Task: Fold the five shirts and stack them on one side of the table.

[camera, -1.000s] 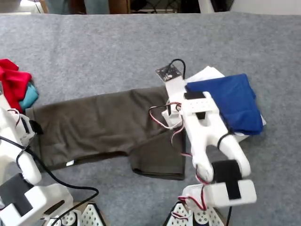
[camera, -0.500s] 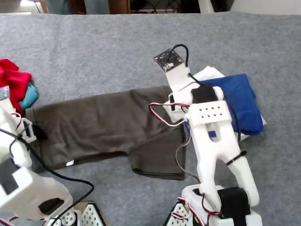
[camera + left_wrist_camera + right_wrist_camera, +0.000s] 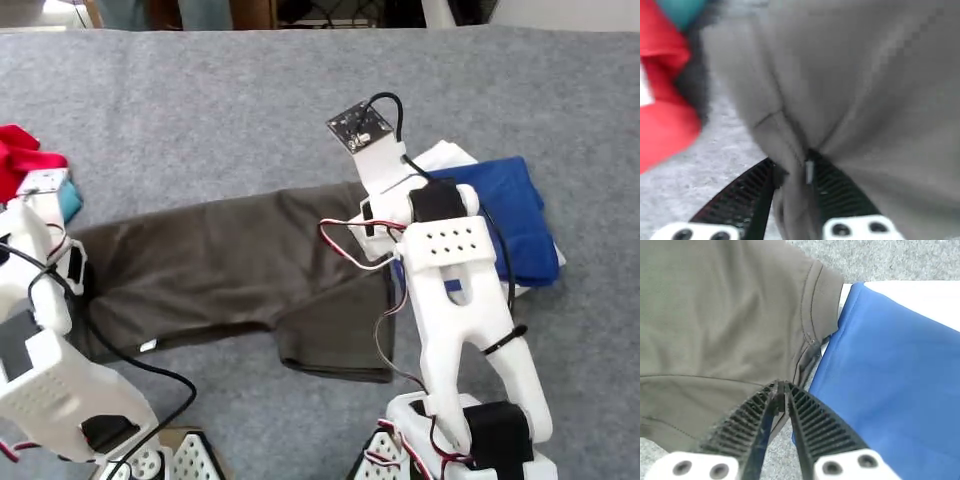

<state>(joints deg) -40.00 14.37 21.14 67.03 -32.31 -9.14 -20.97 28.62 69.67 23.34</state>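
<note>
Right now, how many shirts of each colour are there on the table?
dark brown shirt: 1
blue shirt: 1
white shirt: 1
red shirt: 1
teal shirt: 1
Total: 5 shirts

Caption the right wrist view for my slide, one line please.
Right gripper shut and empty above the edge of the dark olive shirt, beside the folded blue shirt.

Grey felt-like cloth covers counter [image 3: 200, 90]; dark room beyond far edge; brown wooden furniture [image 3: 252, 13] at back; white surface [image 3: 560, 10] in back corner; even light
</note>
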